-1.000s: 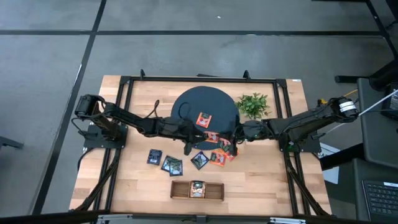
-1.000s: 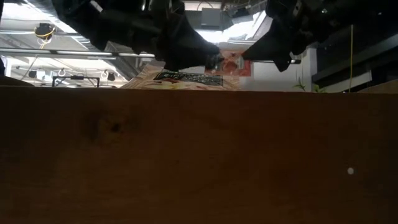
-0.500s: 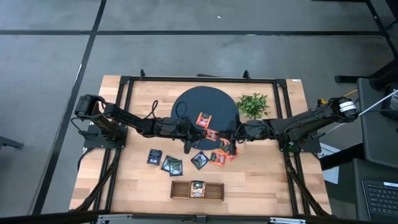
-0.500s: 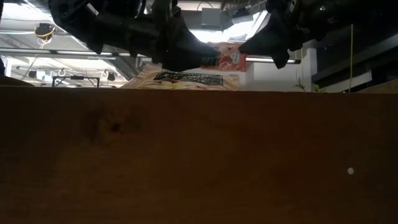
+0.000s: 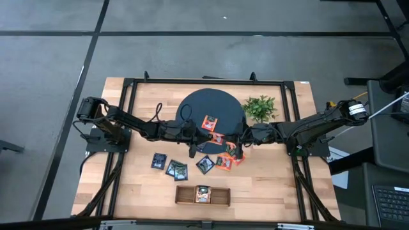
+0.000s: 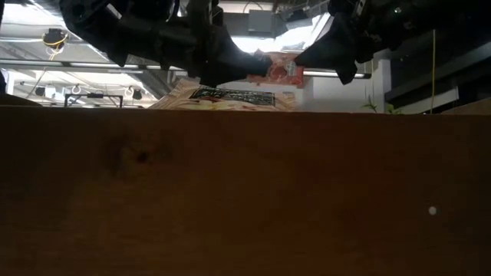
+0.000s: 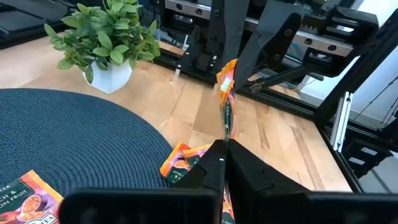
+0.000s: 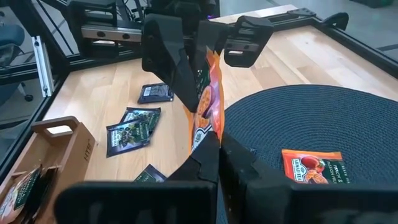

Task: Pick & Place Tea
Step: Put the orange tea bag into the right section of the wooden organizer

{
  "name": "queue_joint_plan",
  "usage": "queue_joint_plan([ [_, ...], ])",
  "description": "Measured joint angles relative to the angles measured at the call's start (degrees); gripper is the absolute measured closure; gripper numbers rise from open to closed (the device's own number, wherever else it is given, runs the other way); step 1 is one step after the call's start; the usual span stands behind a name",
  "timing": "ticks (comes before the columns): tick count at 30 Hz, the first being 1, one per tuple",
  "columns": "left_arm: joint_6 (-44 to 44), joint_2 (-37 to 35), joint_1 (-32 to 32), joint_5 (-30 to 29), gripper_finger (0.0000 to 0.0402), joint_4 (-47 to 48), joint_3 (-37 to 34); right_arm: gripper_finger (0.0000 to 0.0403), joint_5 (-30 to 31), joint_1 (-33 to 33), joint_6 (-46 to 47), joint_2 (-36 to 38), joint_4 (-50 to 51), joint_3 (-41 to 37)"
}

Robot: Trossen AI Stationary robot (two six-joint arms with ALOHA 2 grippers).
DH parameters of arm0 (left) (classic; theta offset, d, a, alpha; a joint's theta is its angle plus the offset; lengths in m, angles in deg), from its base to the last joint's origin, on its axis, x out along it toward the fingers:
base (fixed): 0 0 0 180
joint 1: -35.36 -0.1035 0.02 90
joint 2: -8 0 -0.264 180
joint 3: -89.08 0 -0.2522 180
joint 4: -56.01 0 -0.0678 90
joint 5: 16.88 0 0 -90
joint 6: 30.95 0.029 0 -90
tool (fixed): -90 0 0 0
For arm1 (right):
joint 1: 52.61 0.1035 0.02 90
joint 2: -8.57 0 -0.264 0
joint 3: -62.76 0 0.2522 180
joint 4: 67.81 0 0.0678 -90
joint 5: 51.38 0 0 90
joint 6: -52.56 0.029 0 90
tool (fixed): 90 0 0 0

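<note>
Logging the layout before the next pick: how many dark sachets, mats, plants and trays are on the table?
dark sachets: 5
round mat: 1
potted plant: 1
wooden tray: 1
Total: 8

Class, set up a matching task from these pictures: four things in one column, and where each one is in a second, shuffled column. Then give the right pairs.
Things:
1. Potted plant
2. Wooden tray
3. Orange sachet held upright
4. Dark round mat

Places:
A. Pinched between the left hand and the right hand, above the table
B. At the table's near edge, with one sachet in its middle section
C. Beside the mat, towards the right arm
D. In the middle of the table's far half, with an orange sachet lying on it

Pairs: 1-C, 2-B, 3-A, 4-D
</note>
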Motion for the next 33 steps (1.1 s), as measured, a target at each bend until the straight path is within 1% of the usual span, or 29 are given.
queue_joint_plan([
  [4, 0.18, -0.02, 0.00, 1.76, 0.0398, -0.02, 0.00, 0.0396, -0.21, 0.00, -0.03, -0.02, 0.17, -0.01],
  [7, -0.16, -0.02, 0.41, 2.49, 0.0398, 0.64, 0.00, 0.0390, -2.78, 0.01, -0.08, -0.02, 0.45, 0.00],
  [10, -0.16, 0.00, 1.26, 2.88, 0.0399, 1.85, 0.00, 0.0367, -8.22, 0.00, 0.08, -0.02, 1.37, 0.00],
  [13, -0.25, 0.00, 2.02, 3.21, 0.0399, 4.31, 0.31, 0.0330, -12.14, 0.04, 1.52, -0.02, 1.82, 0.00],
  [17, -0.42, 0.00, 2.69, 4.25, 0.0399, 11.14, 2.76, 0.0275, -14.46, 0.04, 3.24, -0.02, 2.39, 0.00],
  [20, -1.11, 0.00, 2.71, 5.74, 0.0399, 19.73, 6.21, 0.0242, -17.40, 0.02, 3.23, -0.02, 2.45, 0.00],
  [22, -0.58, 0.02, 2.69, 6.56, 0.0399, 26.27, 9.32, 0.0226, -18.20, 0.06, 3.27, -0.02, 2.36, 0.00],
  [25, 1.18, 0.02, 2.69, 7.46, 0.0399, 36.06, 14.17, 0.0216, -18.17, 0.04, 3.21, -0.02, 2.36, 0.00],
  [28, 3.10, 0.02, 2.69, 7.70, 0.0399, 43.15, 18.09, 0.0217, -18.14, 0.00, 2.80, -0.03, 2.46, 0.14],
  [30, 4.39, 0.02, 2.69, 8.01, 0.0399, 45.34, 19.97, 0.0221, -18.14, 0.02, 1.63, -0.36, 2.51, 0.76],
  [33, 5.75, 0.89, 2.69, 8.96, 0.0399, 45.92, 21.57, 0.0228, -18.14, 0.02, -0.18, -1.86, 2.58, 2.40],
])
